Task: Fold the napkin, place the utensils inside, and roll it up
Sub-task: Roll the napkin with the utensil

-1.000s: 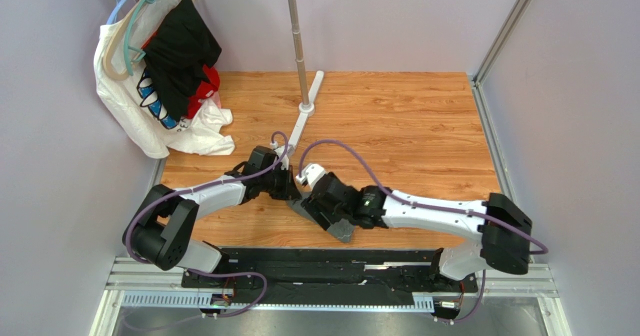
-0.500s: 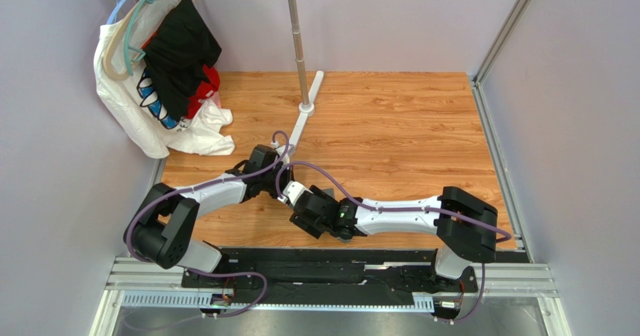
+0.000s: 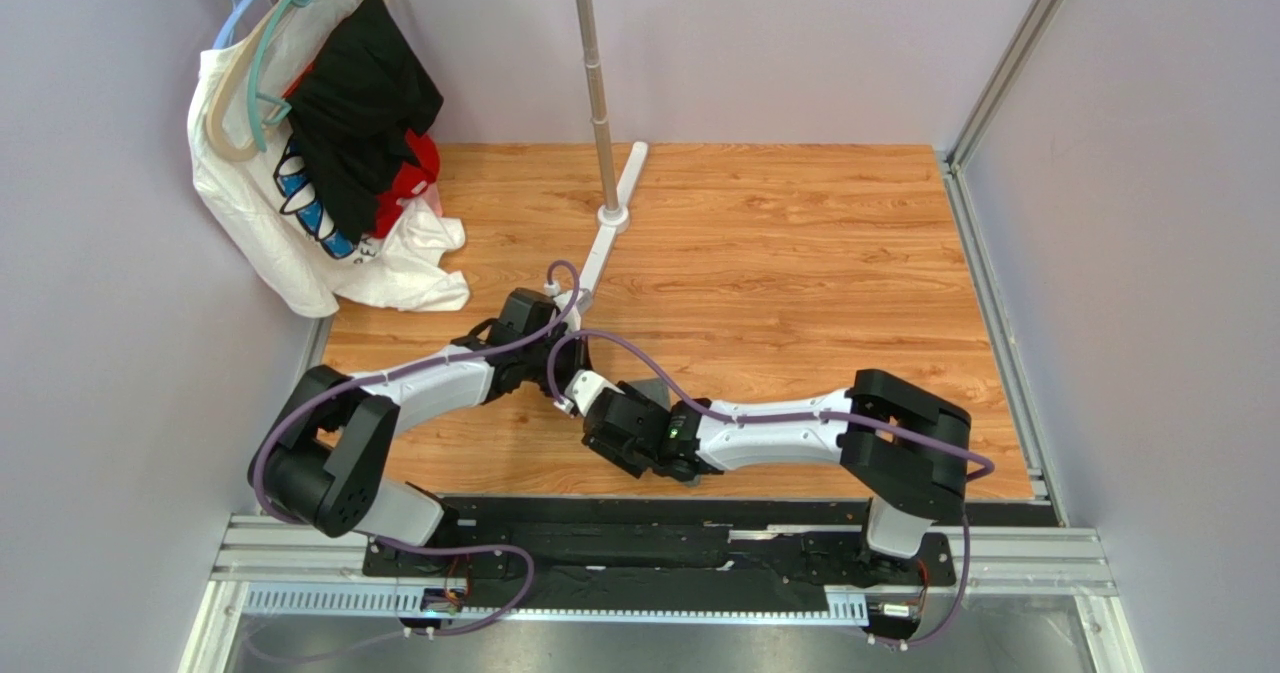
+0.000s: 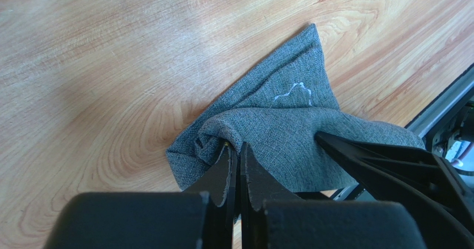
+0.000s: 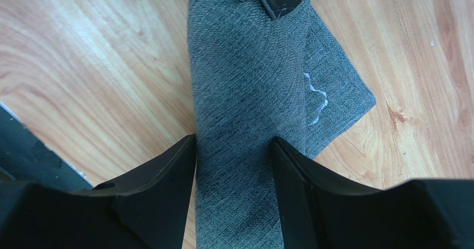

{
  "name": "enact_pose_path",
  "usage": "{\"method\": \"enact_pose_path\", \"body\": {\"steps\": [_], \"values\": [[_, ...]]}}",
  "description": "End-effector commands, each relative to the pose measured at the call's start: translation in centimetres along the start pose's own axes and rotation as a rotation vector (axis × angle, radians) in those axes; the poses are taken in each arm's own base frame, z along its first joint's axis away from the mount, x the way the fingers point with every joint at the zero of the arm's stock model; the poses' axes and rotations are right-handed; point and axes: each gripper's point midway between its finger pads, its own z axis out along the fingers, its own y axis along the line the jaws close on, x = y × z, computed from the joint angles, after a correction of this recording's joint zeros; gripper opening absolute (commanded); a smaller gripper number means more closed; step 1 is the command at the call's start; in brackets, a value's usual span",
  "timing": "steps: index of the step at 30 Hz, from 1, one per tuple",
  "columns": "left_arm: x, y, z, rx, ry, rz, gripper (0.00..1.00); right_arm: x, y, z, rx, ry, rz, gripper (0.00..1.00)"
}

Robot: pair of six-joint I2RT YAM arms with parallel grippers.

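Dark grey felt-like napkin [image 4: 278,116] sits bunched near-middle on the wood surface [image 4: 100,66], btwn both arms. Left pincer [image 4: 238,152] pinches a scrunched corner; right pincer [image 5: 233,143] wide, straddling the cloth. Imo if they pull apart, that corner slips & fold goes crooked.

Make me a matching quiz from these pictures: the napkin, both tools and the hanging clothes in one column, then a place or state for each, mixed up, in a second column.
Column one
1. napkin
2. left tool
3. right tool
4. hanging clothes

Column two
A. far left corner
B. fingers together, tips at the end of the roll
C. grey, bundled into a roll
D. fingers apart, one on each side of the cloth

Pairs: 1-C, 2-B, 3-D, 4-A
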Motion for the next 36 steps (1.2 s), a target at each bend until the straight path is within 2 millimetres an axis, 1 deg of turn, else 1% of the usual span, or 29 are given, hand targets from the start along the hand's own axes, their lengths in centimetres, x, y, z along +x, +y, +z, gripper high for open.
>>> {"method": "enact_pose_path", "body": {"steps": [1,3,4,5,6,7,8,9,10,11,12,14,15,16,17,18,20,21,23,24,26,27,28,29,30,31,33,34,36], "values": [[-0.6,-0.9,-0.3,0.038,-0.009,0.028,0.0,1.4,-0.1,1.4,-0.012,0.042,0.059,0.54],[-1.0,-1.3,-0.6,0.052,-0.03,0.04,0.0,2.0,-0.4,1.7,-0.017,0.064,0.081,0.47],[-0.8,-1.2,-0.7,0.051,-0.031,0.043,0.01,2.3,-0.3,1.7,-0.029,0.074,0.092,0.42],[-0.9,-0.9,-0.8,0.031,-0.035,0.04,0.05,2.4,-0.4,1.8,-0.035,0.08,0.105,0.34],[-1.1,-0.9,-1.2,0.017,-0.051,0.041,0.12,2.7,-0.4,1.8,-0.046,0.09,0.113,0.32],[-1.2,-0.7,-1.4,0.007,-0.059,0.03,0.29,2.6,-0.1,1.6,-0.074,0.088,0.132,0.29],[-1.3,-0.6,-1.6,-0.007,-0.072,0.023,0.38,2.7,-0.2,1.5,-0.087,0.094,0.147,0.25],[-1.4,-0.7,-2.1,-0.01,-0.092,0.021,0.49,2.8,-0.1,1.4,-0.103,0.1,0.155,0.24],[-1.4,-0.7,-2.4,-0.017,-0.104,-0.005,0.68,2.8,0.4,1.1,-0.145,0.106,0.176,0.22],[-1.9,-0.7,-3.0,-0.031,-0.139,-0.009,0.72,2.9,0.3,0.8,-0.159,0.112,0.192,0.22],[-1.6,-0.4,-3.2,-0.045,-0.146,-0.021,0.76,2.9,0.5,0.6,-0.177,0.117,0.202,0.21],[-2.0,0.0,-4.2,-0.08,-0.199,-0.04,0.77,3.1,1.0,0.0,-0.24,0.136,0.228,0.21],[-1.7,0.4,-4.4,-0.097,-0.209,-0.047,0.78,3.0,1.0,-0.2,-0.254,0.14,0.234,0.2],[-1.7,0.8,-4.7,-0.112,-0.222,-0.061,0.79,3.1,1.8,-0.6,-0.308,0.151,0.242,0.2],[-2.1,0.8,-5.2,-0.119,-0.257,-0.06,0.79,3.1,1.7,-0.8,-0.318,0.155,0.253,0.2],[-1.7,1.2,-5.3,-0.128,-0.262,-0.065,0.79,3.1,1.8,-0.9,-0.328,0.158,0.256,0.2],[-2.0,1.2,-5.9,-0.129,-0.309,-0.067,0.79,3.3,1.7,-1.0,-0.357,0.168,0.276,0.19],[-1.6,1.5,-5.9,-0.133,-0.313,-0.072,0.79,3.2,1.8,-1.0,-0.371,0.169,0.284,0.19],[-1.8,1.3,-6.2,-0.118,-0.35,-0.066,0.79,3.0,1.8,-1.1,-0.409,0.17,0.306,0.19],[-1.2,1.5,-6.0,-0.114,-0.348,-0.066,0.79,3.0,2.1,-1.2,-0.432,0.175,0.314,0.19],[-1.7,0.5,-6.2,-0.052,-0.385,-0.034,0.79,2.7,1.9,-1.2,-0.458,0.171,0.335,0.18],[-1.4,0.3,-6.1,-0.032,-0.391,-0.017,0.78,2.5,2.3,-1.5,-0.498,0.174,0.343,0.18],[-1.9,-0.5,-6.2,0.014,-0.414,0.01,0.78,2.5,2.1,-1.4,-0.513,0.174,0.36,0.18],[-1.8,-0.8,-6.2,0.034,-0.419,0.027,0.78,2.3,2.0,-1.5,-0.531,0.171,0.37,0.18],[-1.6,-0.8,-6.0,0.041,-0.417,0.045,0.78,2.2,2.4,-1.8,-0.577,0.172,0.379,0.18],[-1.8,-1.3,-6.1,0.066,-0.429,0.065,0.78,2.0,2.0,-1.7,-0.591,0.168,0.401,0.18],[-1.8,-1.3,-5.9,0.077,-0.428,0.088,0.77,1.8,2.1,-1.9,-0.639,0.166,0.421,0.18],[-1.8,-1.6,-5.9,0.093,-0.43,0.099,0.77,1.8,1.6,-1.7,-0.64,0.168,0.438,0.17],[-1.6,-1.8,-5.8,0.112,-0.424,0.111,0.75,1.7,1.3,-1.7,-0.659,0.165,0.451,0.17]]}}
